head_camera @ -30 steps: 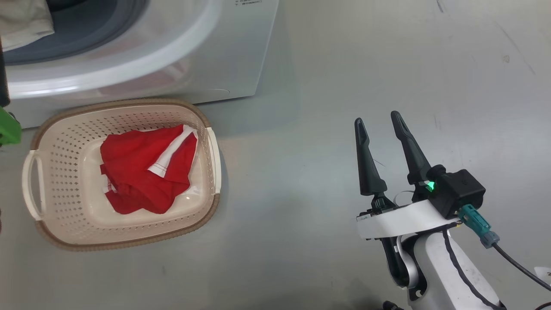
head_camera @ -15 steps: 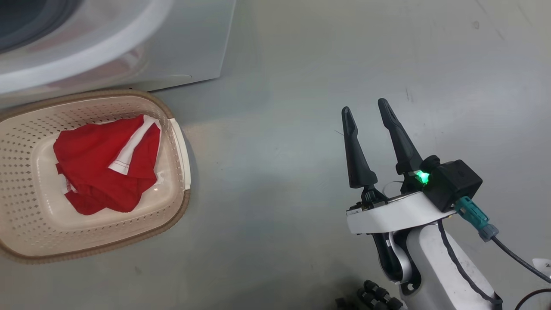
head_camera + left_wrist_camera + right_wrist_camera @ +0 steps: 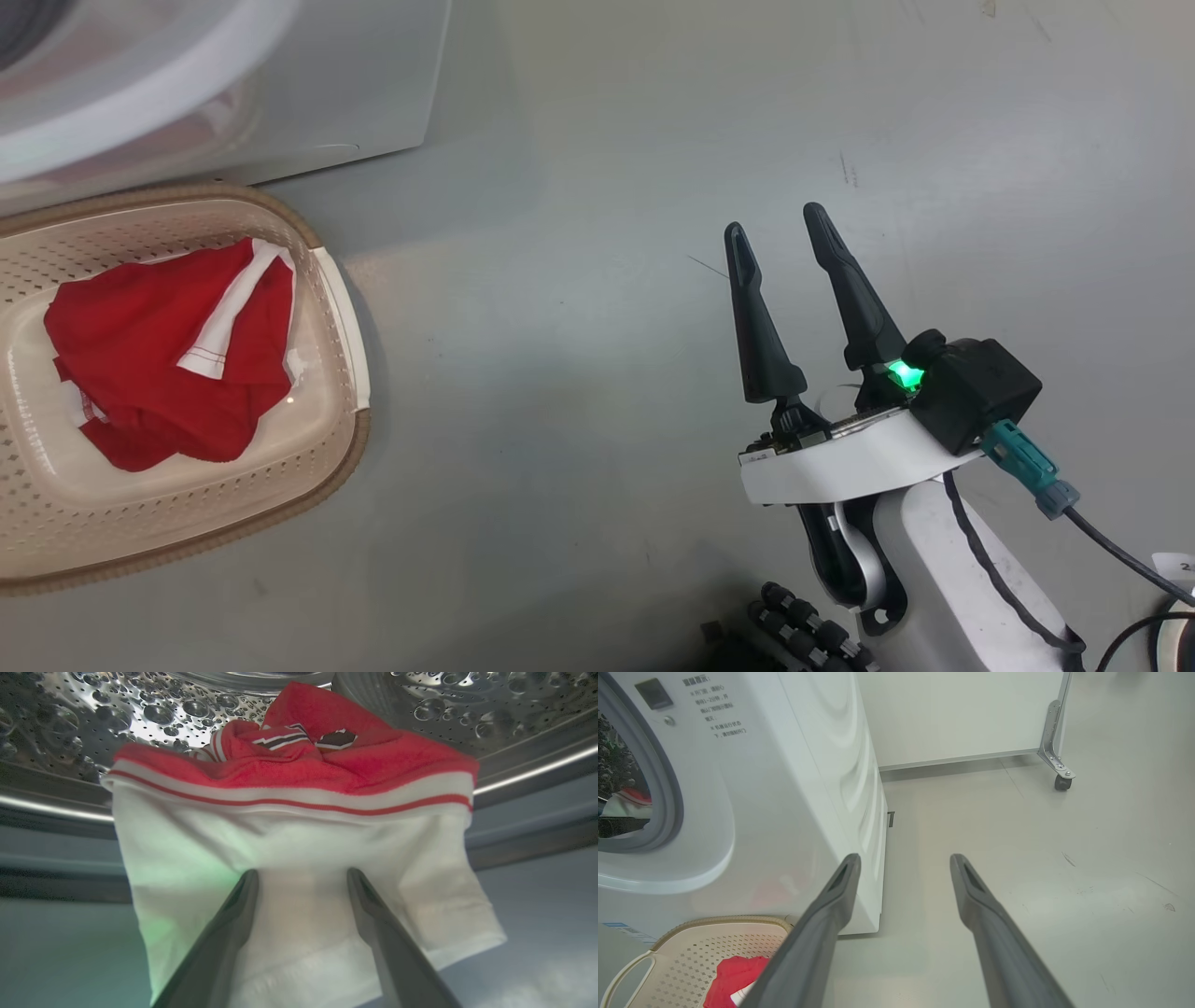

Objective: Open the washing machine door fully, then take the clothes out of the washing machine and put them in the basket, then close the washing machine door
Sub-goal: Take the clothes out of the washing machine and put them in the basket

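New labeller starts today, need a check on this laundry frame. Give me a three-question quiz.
1. True or false: the basket already holds a red garment.
2. The left gripper points at: A) bare floor; B) a red-and-white garment lying in the drum; C) the basket's handle.
3. How do the right gripper's jaws stand, and is anything between them?

Key: 1) True. 2) B. 3) Open, with nothing between them; it hangs over the floor beside the basket.
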Motion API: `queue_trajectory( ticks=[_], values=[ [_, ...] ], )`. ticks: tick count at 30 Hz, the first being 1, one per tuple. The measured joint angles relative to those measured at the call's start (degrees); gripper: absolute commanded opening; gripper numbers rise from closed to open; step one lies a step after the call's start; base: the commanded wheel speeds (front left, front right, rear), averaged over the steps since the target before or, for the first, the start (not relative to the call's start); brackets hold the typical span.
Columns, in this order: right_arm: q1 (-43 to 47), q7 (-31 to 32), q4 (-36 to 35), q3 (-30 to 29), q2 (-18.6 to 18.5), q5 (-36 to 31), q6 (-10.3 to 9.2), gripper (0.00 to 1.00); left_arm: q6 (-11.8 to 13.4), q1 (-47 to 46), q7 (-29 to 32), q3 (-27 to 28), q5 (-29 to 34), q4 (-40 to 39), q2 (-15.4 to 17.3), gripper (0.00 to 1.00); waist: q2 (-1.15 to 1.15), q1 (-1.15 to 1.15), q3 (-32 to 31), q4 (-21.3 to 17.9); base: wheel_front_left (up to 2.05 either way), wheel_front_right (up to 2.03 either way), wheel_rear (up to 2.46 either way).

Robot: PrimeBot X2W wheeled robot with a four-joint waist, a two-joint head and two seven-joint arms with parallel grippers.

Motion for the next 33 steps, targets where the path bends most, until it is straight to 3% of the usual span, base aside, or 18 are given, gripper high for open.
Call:
queue_trajectory(
  ticks=[8,9,10,18,33],
  values=[
    [-0.40,0.00,-0.25,0.23,0.02,0.40,-0.07,1.00,0.67,-1.50,0.49,-0.29,0.81,2.43,0.45,0.99,0.00,-0.01,0.69,-1.00,0.00,0.00,0.00],
    [-0.40,0.00,-0.25,0.23,0.02,0.40,-0.07,1.00,0.67,-1.60,0.68,-0.29,0.81,2.66,0.44,0.40,0.00,-0.01,0.72,-1.06,0.00,0.00,0.00],
    [-0.40,0.00,-0.26,0.23,0.02,0.40,-0.07,1.00,0.67,-1.69,0.67,-0.31,0.81,2.78,0.41,0.00,0.00,-0.01,0.75,-1.12,0.00,0.00,0.00],
    [-0.42,0.00,-0.16,-0.24,0.03,0.40,-0.13,1.00,0.52,-2.91,-1.18,-1.26,0.81,5.31,-1.01,0.00,0.00,-0.01,0.36,-0.98,0.00,0.00,0.00],
    [-0.59,0.00,2.45,-1.69,0.03,-0.59,-0.14,1.00,-3.03,-2.45,-9.90,-2.83,0.34,8.71,-6.64,0.00,0.00,-0.01,-3.97,1.53,0.00,0.00,0.00]
  ],
)
